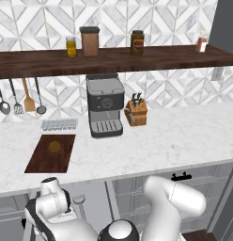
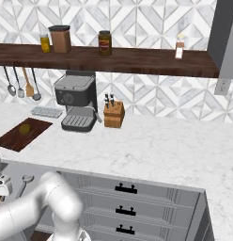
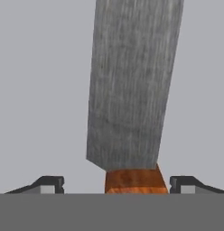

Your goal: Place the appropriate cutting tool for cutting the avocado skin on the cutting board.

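Your hand [image 3: 117,184] sits spread wide around the knife [image 3: 129,103], finger tips clear of its orange handle. It's light, stiff, slippery: grip the handle, never the blade.

matt brushed-grey knife blade [image 3: 129,85], dark wood board [image 1: 51,153], marble-look counter [image 1: 174,136]
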Robot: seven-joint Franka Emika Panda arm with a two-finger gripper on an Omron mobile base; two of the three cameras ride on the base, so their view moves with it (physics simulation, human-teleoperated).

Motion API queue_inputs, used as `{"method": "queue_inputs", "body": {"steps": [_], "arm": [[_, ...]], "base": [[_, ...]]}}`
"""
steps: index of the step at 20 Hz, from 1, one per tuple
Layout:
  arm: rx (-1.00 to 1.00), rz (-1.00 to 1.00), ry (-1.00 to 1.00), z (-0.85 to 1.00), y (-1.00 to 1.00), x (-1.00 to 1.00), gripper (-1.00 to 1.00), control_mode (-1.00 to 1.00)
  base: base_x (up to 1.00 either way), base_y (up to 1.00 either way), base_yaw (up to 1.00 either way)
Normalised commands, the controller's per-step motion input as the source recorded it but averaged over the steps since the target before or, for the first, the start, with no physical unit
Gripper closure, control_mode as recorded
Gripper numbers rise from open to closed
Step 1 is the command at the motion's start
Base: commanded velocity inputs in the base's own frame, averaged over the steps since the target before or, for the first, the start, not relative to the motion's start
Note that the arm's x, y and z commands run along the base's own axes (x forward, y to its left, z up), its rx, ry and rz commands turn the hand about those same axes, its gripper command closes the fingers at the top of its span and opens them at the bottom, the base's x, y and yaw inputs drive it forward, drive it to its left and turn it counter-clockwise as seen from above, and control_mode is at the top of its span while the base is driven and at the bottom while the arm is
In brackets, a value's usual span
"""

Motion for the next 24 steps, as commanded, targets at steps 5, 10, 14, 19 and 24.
{"method": "queue_inputs", "body": {"steps": [5, 10, 14, 19, 24], "arm": [[0.00, 0.00, -0.01, -0.32, 0.02, -0.31, 1.00, -1.00], [0.00, -0.04, -0.07, -0.05, 0.00, -0.46, 1.00, -1.00], [0.00, -0.16, -0.13, 0.24, 0.00, -0.23, 1.00, -1.00], [0.00, -0.36, -0.12, 0.69, 0.10, -0.18, 1.00, -1.00], [0.01, -0.40, -0.06, 0.60, -0.03, -0.45, 1.00, -1.00]], "base": [[0.00, 0.00, 0.00], [0.00, 0.00, 0.00], [0.00, 0.00, 0.00], [0.00, 0.00, 0.00], [0.00, 0.00, 0.00]]}}
